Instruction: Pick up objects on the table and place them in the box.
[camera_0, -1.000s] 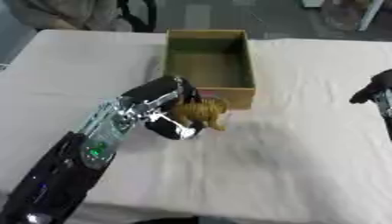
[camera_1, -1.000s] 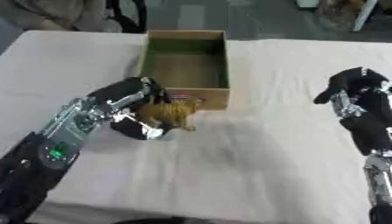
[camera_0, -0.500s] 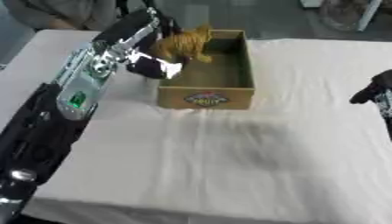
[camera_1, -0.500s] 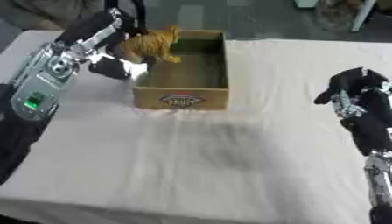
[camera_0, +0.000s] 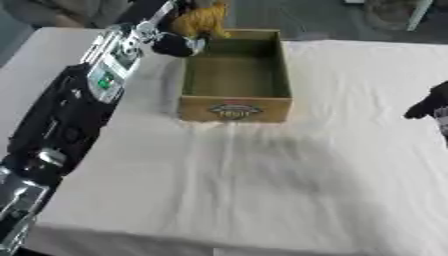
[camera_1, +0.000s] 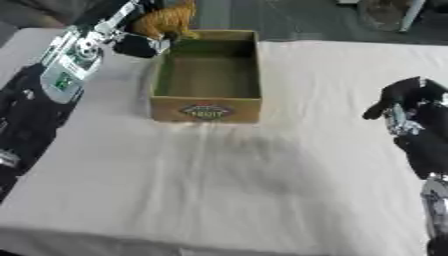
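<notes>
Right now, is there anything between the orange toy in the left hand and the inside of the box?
Nothing visible. The left hand holds the orange toy up near the box, at its far left corner. The box looks empty inside.

box (camera_0: 234, 108) open at top with bare interior, left arm (camera_0: 79, 100) along its left side, bare cloth-covered table (camera_0: 262, 190) in front and right

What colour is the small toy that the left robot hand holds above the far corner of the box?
Orange-tan; the toy shows best in the right eye view, held by the left robot hand.
</notes>
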